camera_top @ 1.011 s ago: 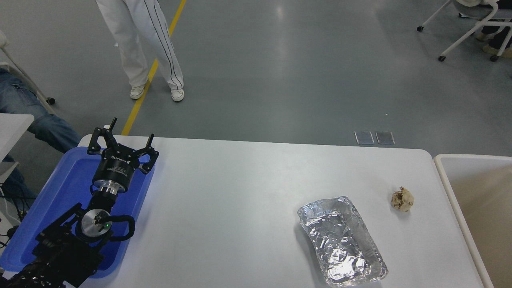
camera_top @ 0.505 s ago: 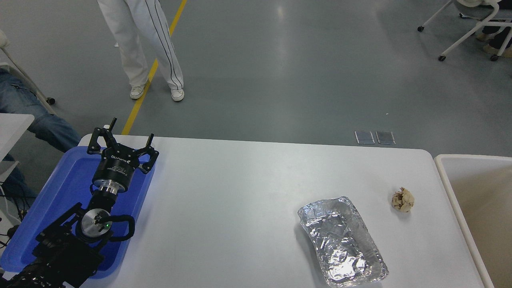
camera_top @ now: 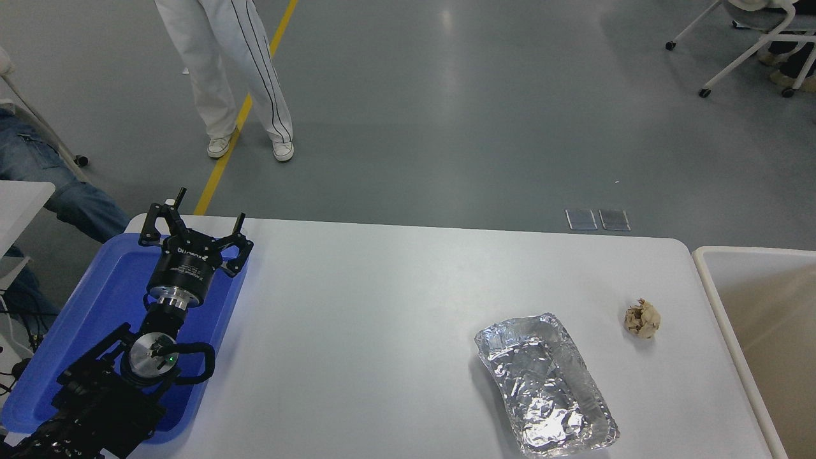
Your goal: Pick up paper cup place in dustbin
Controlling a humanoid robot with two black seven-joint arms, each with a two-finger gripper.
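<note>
The paper cup is out of view. The dustbin stands against the table's right end, a large white bin with a beige inside, cut off by the picture's right edge. My left gripper is parked at the lower left over the blue tray, open with nothing between its fingers. My right arm and gripper do not show in the head view.
A blue tray lies at the table's left end under my left arm. A crinkled foil tray sits near the front right, a crumpled brown paper ball beside the bin. A person's legs stand beyond the table.
</note>
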